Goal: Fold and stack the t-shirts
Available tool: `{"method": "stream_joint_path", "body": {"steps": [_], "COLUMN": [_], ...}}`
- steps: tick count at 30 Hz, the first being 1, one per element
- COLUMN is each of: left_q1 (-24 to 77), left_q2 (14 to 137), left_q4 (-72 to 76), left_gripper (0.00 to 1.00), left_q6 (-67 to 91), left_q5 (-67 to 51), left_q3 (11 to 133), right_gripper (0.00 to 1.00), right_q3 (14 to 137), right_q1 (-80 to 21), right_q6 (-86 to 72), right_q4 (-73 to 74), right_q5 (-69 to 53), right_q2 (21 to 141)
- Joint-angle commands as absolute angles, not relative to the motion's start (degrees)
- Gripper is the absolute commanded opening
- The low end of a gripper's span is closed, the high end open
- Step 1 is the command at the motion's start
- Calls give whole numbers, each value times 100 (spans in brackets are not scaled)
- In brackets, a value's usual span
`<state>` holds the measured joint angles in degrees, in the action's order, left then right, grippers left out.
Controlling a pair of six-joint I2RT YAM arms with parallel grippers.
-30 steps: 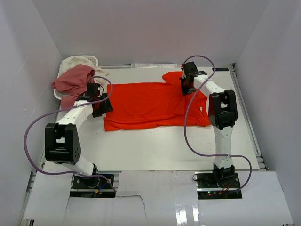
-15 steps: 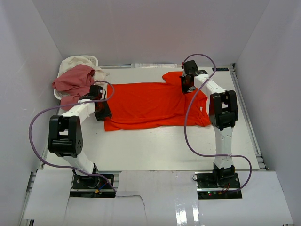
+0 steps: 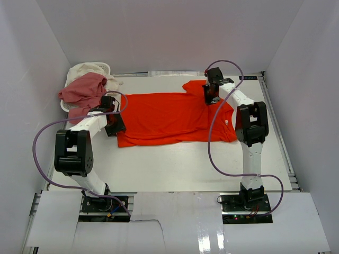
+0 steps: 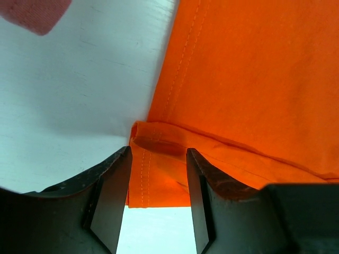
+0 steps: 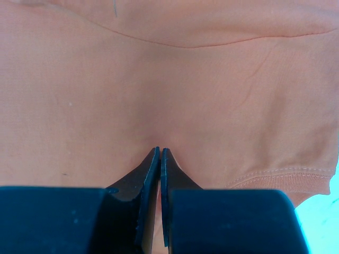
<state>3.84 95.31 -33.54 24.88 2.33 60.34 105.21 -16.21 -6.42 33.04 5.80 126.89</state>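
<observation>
The orange-red t-shirt (image 3: 169, 119) lies spread flat across the middle of the table. My left gripper (image 3: 117, 128) is low at its left hem corner. In the left wrist view that gripper (image 4: 158, 153) is open, and the folded hem corner (image 4: 153, 145) lies between its fingers. My right gripper (image 3: 210, 99) rests on the shirt's upper right, near the sleeve. The right wrist view shows it (image 5: 159, 150) shut, its tips pinching a small pucker of the orange-red fabric (image 5: 169, 79). The dusty pink t-shirt (image 3: 82, 90) and the cream-white t-shirt (image 3: 87, 69) sit heaped at the back left.
A small white basket (image 3: 105, 65) holds the heaped shirts in the back left corner. White walls close in the table on the left, back and right. Purple cables loop off both arms. A corner of pink cloth (image 4: 37, 13) shows in the left wrist view.
The left arm has folded back and its gripper has slid down to the shirt's left hem corner, with the jaws narrower than before. The right arm has barely moved.
</observation>
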Motion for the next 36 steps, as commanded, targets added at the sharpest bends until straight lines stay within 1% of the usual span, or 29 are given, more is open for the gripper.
{"method": "stream_joint_path", "body": {"steps": [1, 5, 9, 11, 12, 14, 16, 21, 22, 25, 27, 28, 32, 36], "left_q1": [238, 141, 79, 53, 35, 26, 26, 18, 26, 26, 26, 26, 26, 35], "left_q2": [9562, 9606, 9694, 9764, 9791, 9852, 9870, 9835, 9835, 9782, 9721, 9703, 9563, 9466], "left_q4": [-3393, -3358, -3340, -3331, -3322, -3322, -3322, -3305, -3305, -3305, -3305, -3331, -3410, -3463], "left_gripper": [56, 55, 50, 50, 44, 43, 37, 29, 24, 18, 8, 0, 0, 0], "left_q6": [2575, 2575, 2575, 2566, 2566, 2549, 2549, 2540, 2531, 2549, 2531, 2523, 2435, 2426], "left_q5": [343, 211, 132, 62, 35, 9, 9, 9, 9, 9, 70, 105, 342, 334], "left_q3": [6091, 6091, 6108, 6143, 6152, 6187, 6196, 6196, 6196, 6240, 6266, 6293, 6416, 6469], "right_gripper": [8, 8, 8, 8, 8, 8, 8, 8, 8, 8, 8, 8, 8, 8], "right_q3": [10591, 10573, 10573, 10573, 10573, 10564, 10547, 10538, 10547, 10556, 10591, 10617, 10748, 10916], "right_q1": [-1635, -1635, -1635, -1635, -1635, -1635, -1635, -1635, -1635, -1635, -1635, -1635, -1635, -1635], "right_q6": [-598, -598, -598, -589, -589, -589, -589, -589, -589, -589, -598, -598, -606, -650], "right_q4": [3191, 3182, 3182, 3182, 3182, 3182, 3164, 3155, 3155, 3155, 3181, 3190, 3348, 3594], "right_q5": [545, 519, 510, 510, 510, 518, 519, 527, 536, 545, 597, 598, 685, 817], "right_q2": [12287, 12287, 12287, 12278, 12278, 12261, 12261, 12252, 12252, 12208, 12156, 12129, 11980, 11795]}}
